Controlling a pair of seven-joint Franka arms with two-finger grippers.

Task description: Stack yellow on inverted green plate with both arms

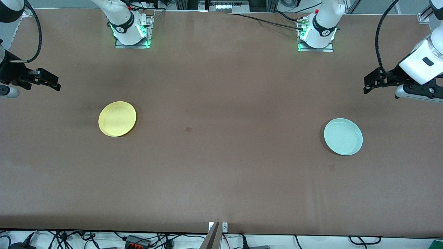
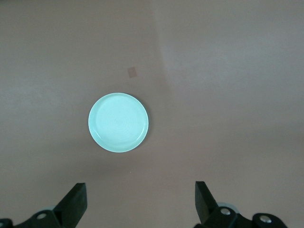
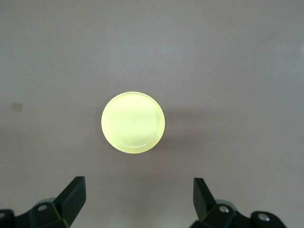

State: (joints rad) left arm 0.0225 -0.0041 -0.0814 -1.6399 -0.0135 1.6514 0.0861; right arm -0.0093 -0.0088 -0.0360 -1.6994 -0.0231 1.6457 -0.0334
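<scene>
The yellow plate [image 1: 117, 119] lies flat on the brown table toward the right arm's end, open side up; it also shows in the right wrist view [image 3: 133, 122]. The green plate [image 1: 343, 136] lies flat toward the left arm's end, open side up, and shows in the left wrist view [image 2: 118, 122]. My right gripper [image 1: 55, 84] hangs open and empty above the table's end, apart from the yellow plate; its fingers [image 3: 71, 197] stand wide. My left gripper [image 1: 367, 86] hangs open and empty above the other end, apart from the green plate; its fingers [image 2: 76, 202] stand wide.
The two arm bases [image 1: 130, 31] [image 1: 316, 34] stand along the table's edge farthest from the front camera. A small dark mark [image 1: 188, 129] lies on the table between the plates. Cables [image 1: 138, 240] hang below the nearest edge.
</scene>
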